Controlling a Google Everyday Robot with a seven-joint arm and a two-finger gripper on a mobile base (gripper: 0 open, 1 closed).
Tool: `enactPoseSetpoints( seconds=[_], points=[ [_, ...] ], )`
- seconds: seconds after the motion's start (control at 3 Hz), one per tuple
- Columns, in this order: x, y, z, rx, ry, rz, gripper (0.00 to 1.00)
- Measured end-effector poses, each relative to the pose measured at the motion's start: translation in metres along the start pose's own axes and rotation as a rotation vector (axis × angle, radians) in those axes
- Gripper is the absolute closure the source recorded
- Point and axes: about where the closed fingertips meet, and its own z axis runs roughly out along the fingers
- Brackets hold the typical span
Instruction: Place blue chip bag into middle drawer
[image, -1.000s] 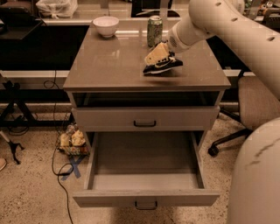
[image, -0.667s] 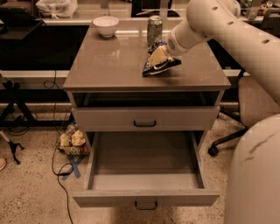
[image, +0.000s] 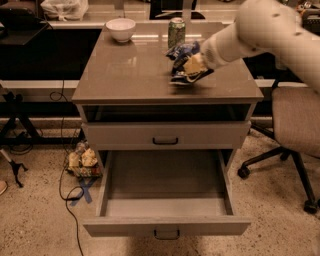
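Here, the gripper (image: 193, 65) hangs over the cabinet top (image: 125, 75), jaws clenched on the blue chip bag (image: 179, 52).

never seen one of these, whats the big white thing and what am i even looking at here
The big white shape is a robot arm reaching in from the right. This single view looks down from in front of a grey cabinet. At the arm's tip is the gripper, over the right side of the cabinet top, its jaws shut on a crinkled blue chip bag. Behind it on the top stand a green soda can and a white bowl. Below, the middle drawer is pulled open, and the drawer above is shut.
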Motion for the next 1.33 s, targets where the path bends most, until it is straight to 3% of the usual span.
enactPoseSetpoints(
  seconds=[0.33,0.67,1.0,1.33],
  points=[
    [0.014,0.015,-0.061,-0.01,-0.069,-0.104,1.0],
    [0.049,0.041,-0.122,-0.009,-0.096,-0.172,1.0],
    [0.075,0.023,-0.148,0.036,-0.088,-0.16,1.0],
    [0.075,0.023,-0.148,0.036,-0.088,-0.16,1.0]
  ],
)
